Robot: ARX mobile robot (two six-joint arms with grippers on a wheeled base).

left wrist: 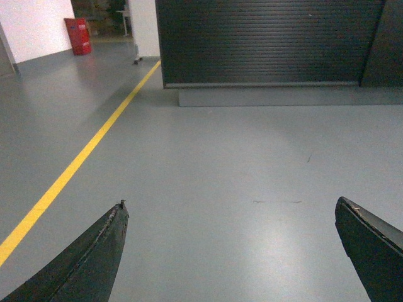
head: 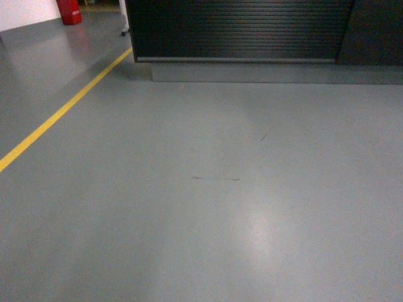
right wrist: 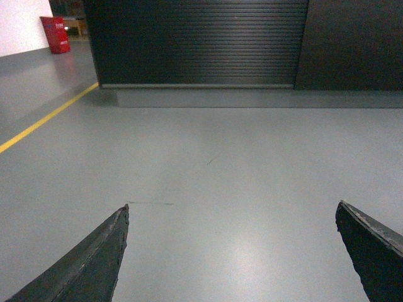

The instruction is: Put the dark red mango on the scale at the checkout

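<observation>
The checkout [head: 239,28] — a dark, near-black table with a front of horizontal ribbed slats — fills the upper middle and upper right of the head view, standing on a paler grey plinth [head: 271,72]. Only its front shows; its top is cut off by the frame's upper edge, so neither the dark red mango nor the scale can be seen in any view. A plain dark panel [head: 378,31] joins the slatted front at the upper right.

In the left wrist view the same slatted front [left wrist: 264,41] sits in the upper centre, and the left tool [left wrist: 230,217] stands wide open, its two dark fingertips [left wrist: 104,242] in the lower corners with bare floor between them, holding nothing. The right wrist view shows the slats [right wrist: 195,41] across the top, and the right tool [right wrist: 232,217] is likewise spread wide and empty, one fingertip [right wrist: 365,239] at the lower right.

The grey floor [head: 208,207] is glossy, with a soft light reflection at lower centre and a few faint scuff marks. A yellow line [head: 56,116] runs diagonally from the left edge toward the table's left corner. A red object [head: 69,11] — too cropped to identify — stands at the upper left, beside a white wall [head: 25,11].
</observation>
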